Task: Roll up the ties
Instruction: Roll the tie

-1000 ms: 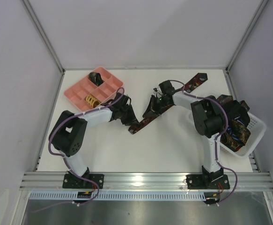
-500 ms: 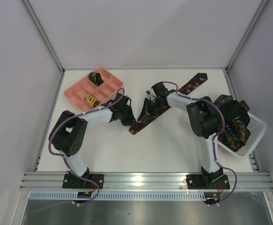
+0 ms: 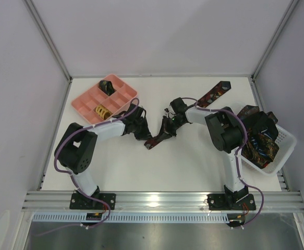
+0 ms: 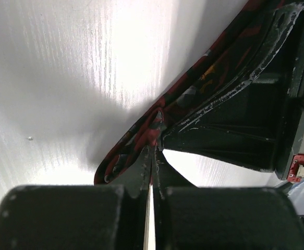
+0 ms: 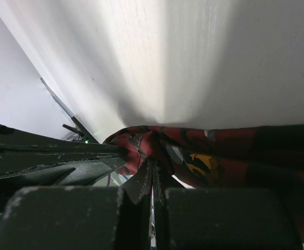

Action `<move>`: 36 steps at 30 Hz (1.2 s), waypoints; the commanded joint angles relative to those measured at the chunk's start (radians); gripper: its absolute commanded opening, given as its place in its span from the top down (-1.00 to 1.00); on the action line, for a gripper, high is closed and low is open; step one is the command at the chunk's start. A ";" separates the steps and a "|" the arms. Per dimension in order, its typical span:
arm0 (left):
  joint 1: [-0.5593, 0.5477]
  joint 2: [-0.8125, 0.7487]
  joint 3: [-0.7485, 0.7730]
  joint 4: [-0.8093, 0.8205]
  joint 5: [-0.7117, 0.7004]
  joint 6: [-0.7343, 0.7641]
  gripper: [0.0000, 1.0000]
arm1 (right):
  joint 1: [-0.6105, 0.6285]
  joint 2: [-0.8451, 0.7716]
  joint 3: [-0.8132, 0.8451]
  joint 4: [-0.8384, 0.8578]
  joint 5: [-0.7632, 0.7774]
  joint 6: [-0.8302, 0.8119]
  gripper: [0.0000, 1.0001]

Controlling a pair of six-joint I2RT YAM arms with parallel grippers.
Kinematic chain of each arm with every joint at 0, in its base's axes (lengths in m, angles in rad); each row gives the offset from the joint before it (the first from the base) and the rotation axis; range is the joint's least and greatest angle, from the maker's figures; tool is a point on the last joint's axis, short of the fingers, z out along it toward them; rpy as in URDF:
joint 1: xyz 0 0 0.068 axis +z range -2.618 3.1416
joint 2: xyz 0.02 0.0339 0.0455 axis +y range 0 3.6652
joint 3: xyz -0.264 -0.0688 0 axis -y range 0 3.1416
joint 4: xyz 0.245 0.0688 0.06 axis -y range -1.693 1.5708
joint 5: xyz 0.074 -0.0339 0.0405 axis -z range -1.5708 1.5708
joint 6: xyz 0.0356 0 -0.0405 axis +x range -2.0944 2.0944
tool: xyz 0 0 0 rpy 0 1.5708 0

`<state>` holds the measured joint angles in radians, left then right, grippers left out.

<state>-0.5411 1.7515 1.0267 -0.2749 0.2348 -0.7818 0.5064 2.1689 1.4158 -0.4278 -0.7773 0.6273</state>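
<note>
left end effector (image 3: 145, 136) nipped shut on tie (image 3: 214, 92) by its near tip | right end effector (image 3: 167, 127) clamped on the bunched fold just beside | rest trails beyond it across desk (image 3: 193, 166) | step: starting the roll | next: likely wind tightly, evenly

Left arm (image 3: 107, 130) and right arm (image 3: 234, 166): white link shells between bulky black joint housings. Shoulder housings round and drum-like. Purple cable (image 3: 56, 156) looped along each, down to black base plates (image 3: 93, 200). Left end effector (image 4: 152, 151) and right end effector (image 5: 150, 164) matte black, blocky bodies narrowing to thin blades. Pale scuffs along finger edges; small red connector (image 4: 299, 162) on one side.
</note>
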 commanded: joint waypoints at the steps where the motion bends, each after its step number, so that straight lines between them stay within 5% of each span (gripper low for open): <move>1: -0.008 -0.058 0.013 -0.013 -0.008 0.055 0.94 | -0.003 0.029 0.008 0.017 0.016 -0.021 1.00; 6: -0.010 -0.165 0.006 -0.038 -0.032 0.183 0.17 | -0.011 0.029 0.014 0.015 0.009 -0.028 1.00; 7: -0.011 -0.170 0.022 -0.053 -0.051 0.208 -0.28 | -0.011 0.031 0.018 0.014 0.007 -0.029 1.00; 9: -0.019 -0.167 0.047 -0.112 -0.080 0.286 -0.65 | -0.012 0.038 0.026 0.003 0.000 -0.035 1.00; 12: -0.039 -0.165 0.056 -0.132 -0.098 0.395 -0.95 | -0.014 0.040 0.034 -0.003 0.000 -0.044 1.00; 23: -0.160 0.005 0.179 -0.237 -0.204 0.700 -0.95 | -0.023 0.049 0.034 -0.008 -0.010 -0.048 1.00; 32: -0.178 0.128 0.231 -0.244 -0.233 0.730 -0.65 | -0.031 0.052 0.069 -0.025 -0.014 -0.044 1.00; 36: -0.180 0.132 0.216 -0.250 -0.272 0.739 -0.32 | -0.032 0.048 0.075 -0.023 -0.019 -0.041 1.00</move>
<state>-0.7151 1.8793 1.2236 -0.5171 -0.0029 -0.0830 0.4808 2.2021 1.4555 -0.4389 -0.8188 0.6010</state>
